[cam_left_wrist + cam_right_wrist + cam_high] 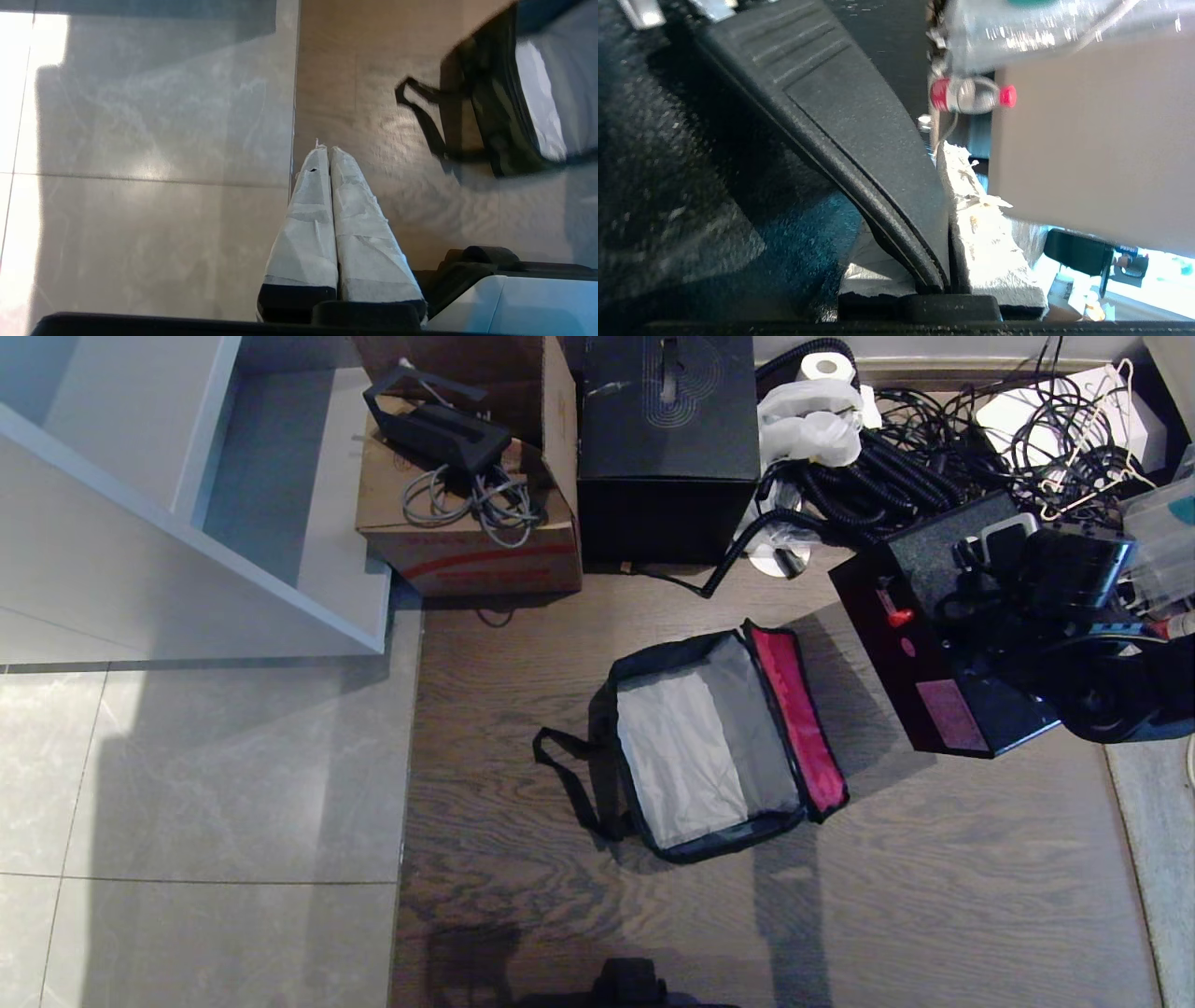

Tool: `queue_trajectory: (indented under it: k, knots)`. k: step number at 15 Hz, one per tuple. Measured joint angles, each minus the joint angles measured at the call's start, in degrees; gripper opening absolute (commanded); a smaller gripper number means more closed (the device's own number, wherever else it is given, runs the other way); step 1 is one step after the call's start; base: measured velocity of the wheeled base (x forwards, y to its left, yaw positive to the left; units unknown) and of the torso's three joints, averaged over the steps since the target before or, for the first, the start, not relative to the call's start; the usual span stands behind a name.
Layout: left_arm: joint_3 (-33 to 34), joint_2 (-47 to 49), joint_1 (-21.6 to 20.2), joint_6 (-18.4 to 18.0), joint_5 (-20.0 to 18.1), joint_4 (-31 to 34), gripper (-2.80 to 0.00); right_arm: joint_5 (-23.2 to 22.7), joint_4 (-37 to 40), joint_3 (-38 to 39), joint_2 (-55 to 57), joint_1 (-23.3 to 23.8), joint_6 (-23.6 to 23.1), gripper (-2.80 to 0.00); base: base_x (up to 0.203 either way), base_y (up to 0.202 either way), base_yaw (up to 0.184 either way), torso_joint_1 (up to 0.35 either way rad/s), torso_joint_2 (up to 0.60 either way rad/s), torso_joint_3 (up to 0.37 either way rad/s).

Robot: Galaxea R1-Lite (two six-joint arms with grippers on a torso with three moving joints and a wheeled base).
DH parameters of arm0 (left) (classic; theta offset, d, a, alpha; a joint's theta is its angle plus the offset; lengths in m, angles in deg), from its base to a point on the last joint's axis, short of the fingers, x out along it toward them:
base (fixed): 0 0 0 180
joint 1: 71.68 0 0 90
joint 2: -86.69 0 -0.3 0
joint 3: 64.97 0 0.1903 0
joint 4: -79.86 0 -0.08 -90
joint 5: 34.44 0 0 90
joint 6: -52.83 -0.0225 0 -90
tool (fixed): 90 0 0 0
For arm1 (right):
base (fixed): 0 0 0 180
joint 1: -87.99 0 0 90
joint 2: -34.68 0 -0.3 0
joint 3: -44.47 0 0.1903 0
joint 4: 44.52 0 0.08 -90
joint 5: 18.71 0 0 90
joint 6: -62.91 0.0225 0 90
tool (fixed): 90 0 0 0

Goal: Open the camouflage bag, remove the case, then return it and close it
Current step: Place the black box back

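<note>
Case removed from bag; return and closing not yet done.

The boxy camouflage fabric bag [709, 747] lies open and empty at frame centre on the wood floor, long axis upper-left to lower-right. The black speckled hard case [934, 644] hangs right of it, tilted, its handle clamped in the right end effector [945, 261]. The left end effector [329, 186] is pressed closed, empty.

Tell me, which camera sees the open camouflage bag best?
The head view: the whole camouflage bag lies open on the wooden floor, grey lining and red lid edge showing. The left wrist view catches only one end and a strap. The right wrist view shows none of it.
</note>
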Motion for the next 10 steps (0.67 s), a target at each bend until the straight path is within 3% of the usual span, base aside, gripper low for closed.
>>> queue_trajectory:
  k: [3,10]
  knots:
    - [0.0,0.0,0.0,0.0,0.0,0.0,-2.8,0.2,0.5,0.0,0.0,0.1,-0.1,-2.8,-0.133,0.0,-0.001,0.003,0.0,0.001]
    - [0.0,0.0,0.0,0.0,0.0,0.0,-2.8,0.3,-0.1,0.0,-0.5,-1.8,0.2,-2.8,0.0,0.0,0.0,0.0,0.0,0.0]
